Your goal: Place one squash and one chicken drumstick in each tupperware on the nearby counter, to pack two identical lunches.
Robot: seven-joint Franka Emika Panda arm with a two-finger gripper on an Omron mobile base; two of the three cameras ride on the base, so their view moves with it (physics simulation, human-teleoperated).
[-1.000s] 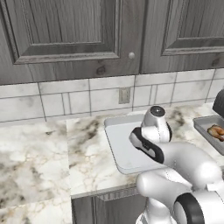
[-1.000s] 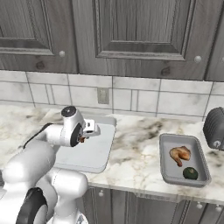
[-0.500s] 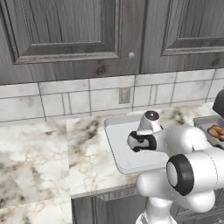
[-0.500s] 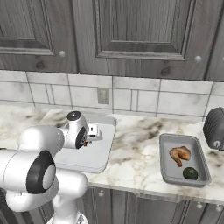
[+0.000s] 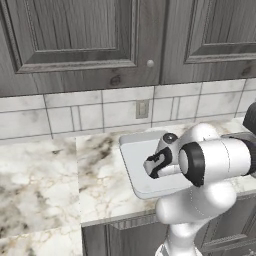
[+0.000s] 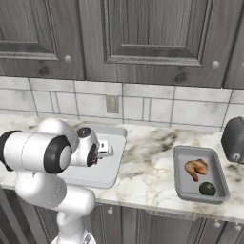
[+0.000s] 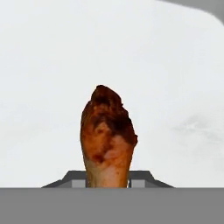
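Note:
My gripper hangs low over the larger pale tupperware on the marble counter, shut on an orange-brown chicken drumstick. In the hand view the meat rises from between the fingertips of the gripper against the white floor of the tupperware. From the right I see the gripper above the same tupperware. The smaller grey tupperware further right holds a golden-brown chicken drumstick and a round dark green squash.
A dark slotted toaster stands at the right end of the counter, past the grey tray. A wall outlet sits in the tiled backsplash under dark wood cabinets. The counter's front edge runs just below both trays.
The arm has folded forward and its elbow now stands in front of the cameras. The hand has sunk a little toward the pale tray with the drumstick still in it.

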